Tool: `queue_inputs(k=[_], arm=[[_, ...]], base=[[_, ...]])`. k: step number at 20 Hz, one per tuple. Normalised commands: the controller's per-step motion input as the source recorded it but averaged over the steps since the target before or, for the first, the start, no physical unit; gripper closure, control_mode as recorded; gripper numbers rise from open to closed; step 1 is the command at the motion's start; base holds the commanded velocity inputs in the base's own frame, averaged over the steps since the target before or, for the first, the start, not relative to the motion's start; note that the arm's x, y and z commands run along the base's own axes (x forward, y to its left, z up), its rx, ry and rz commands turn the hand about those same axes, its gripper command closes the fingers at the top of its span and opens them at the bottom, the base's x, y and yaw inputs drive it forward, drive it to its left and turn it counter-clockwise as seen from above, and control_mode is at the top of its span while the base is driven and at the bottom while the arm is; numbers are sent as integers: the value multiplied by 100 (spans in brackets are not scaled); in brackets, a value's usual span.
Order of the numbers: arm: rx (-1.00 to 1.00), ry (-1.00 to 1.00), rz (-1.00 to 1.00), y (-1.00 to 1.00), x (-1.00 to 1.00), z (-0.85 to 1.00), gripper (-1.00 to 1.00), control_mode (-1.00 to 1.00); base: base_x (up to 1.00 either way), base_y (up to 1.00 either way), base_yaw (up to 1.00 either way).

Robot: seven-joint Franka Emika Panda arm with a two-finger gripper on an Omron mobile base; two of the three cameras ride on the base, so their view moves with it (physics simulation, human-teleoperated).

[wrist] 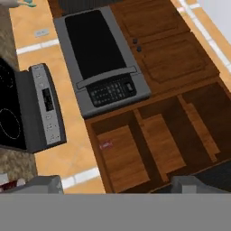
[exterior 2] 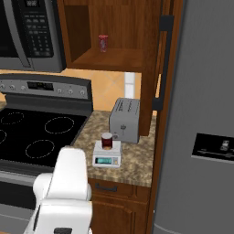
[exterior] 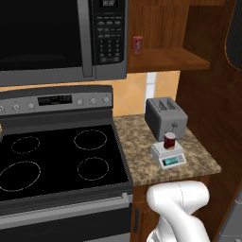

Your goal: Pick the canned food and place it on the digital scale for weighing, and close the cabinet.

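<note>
A black microwave fills the upper centre of the frame, the open wooden cabinet below it with a small red can on its shelf; the stove sits at left.

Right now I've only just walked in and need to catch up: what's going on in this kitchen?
The canned food already sits upright on the digital scale, on the counter in front of the toaster. Nothing is holding it. The cabinet is open, its door swung out, with a slim red can on the shelf. The white arm is drawn back, its hand camera looking at the open shelves, so closing remains.
</note>
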Motion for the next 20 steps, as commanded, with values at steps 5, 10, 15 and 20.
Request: queue_inputs(k=[5, 10, 15, 20], arm=[[-1, -35, 1, -5, 26, -36, -100, -100], [0, -21, 2, -2, 86, -49, -100, -100], [1, -20, 1, -12, 73, -53, -100, -100], [7, -32, 0, -8, 45, 5, -100, -100]], base=[[0, 0, 0], [0, 0, 0], [0, 0, 0], [0, 0, 0]])
